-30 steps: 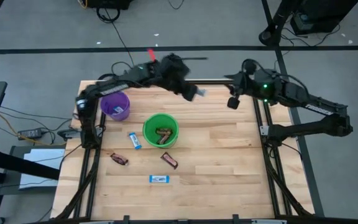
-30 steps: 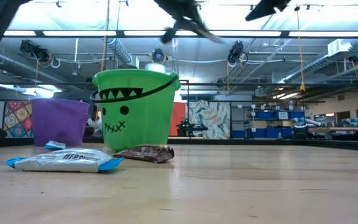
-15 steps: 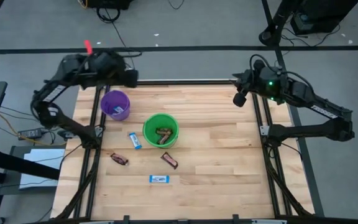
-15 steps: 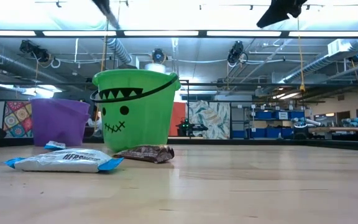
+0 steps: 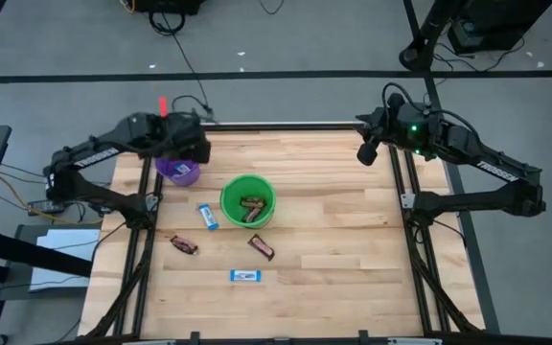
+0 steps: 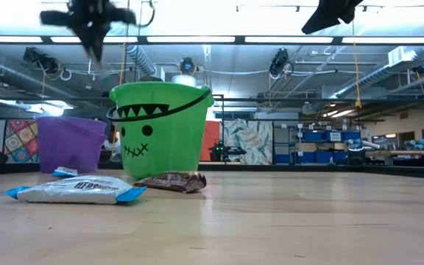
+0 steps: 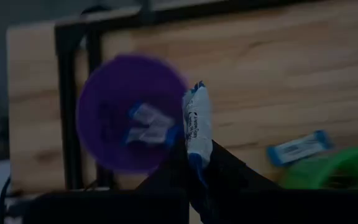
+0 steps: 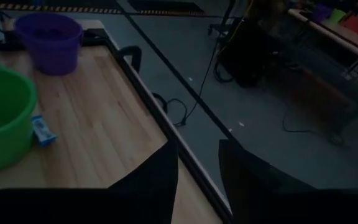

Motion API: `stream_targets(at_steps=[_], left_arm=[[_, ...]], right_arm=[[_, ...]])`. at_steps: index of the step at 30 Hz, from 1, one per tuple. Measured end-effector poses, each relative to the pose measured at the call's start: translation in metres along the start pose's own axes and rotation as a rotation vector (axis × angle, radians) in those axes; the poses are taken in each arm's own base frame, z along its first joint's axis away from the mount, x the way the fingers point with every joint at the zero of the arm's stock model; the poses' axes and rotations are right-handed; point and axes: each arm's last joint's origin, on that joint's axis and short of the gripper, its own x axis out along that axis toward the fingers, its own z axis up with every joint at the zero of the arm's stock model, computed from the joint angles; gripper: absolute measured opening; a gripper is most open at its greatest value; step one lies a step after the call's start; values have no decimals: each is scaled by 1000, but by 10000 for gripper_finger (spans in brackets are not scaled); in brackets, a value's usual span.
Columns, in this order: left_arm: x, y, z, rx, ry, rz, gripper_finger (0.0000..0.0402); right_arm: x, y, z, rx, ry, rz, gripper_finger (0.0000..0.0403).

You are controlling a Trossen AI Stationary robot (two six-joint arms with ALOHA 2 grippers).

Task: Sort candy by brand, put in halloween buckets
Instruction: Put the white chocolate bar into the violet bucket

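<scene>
We are starting at the near edge of the table (image 5: 353, 278), where one blue-and-white bar (image 5: 244, 276) is lying flat and alone. Behind it two brown bars (image 5: 261, 247) are resting, well apart from each other, and a second blue-and-white bar (image 5: 207, 216) is sitting just beside the green bucket (image 5: 247, 200), which is already holding brown candy.

We are judging these bars light, thin and slick-wrapped, soft enough to buckle; a pinch across the narrow middle looks safest, since a grip on the crimped ends could slip.

Farther back, the left gripper (image 7: 196, 163) is hanging over the purple bucket (image 5: 177, 169), its fingers (image 7: 225, 167) pinching a blue-and-white bar by its lower end, the free end standing upright. The purple bucket is already holding a blue-and-white wrapper.

The right gripper (image 8: 199, 163) is waiting above the far right corner, its fingers spread with nothing between them.
</scene>
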Motion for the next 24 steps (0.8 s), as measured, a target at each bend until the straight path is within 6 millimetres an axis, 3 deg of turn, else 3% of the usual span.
stream_targets(at_steps=[6, 16, 24], left_arm=[[27, 18, -24, -57, 31, 78, 32], [55, 27, -26, -108, -25, 163, 32], [65, 28, -27, -111, -82, 220, 88]], right_arm=[[0, 0, 0, -3, 3, 1, 128], [0, 0, 1, -7, -13, 8, 128], [0, 1, 2, 17, -27, 31, 128]])
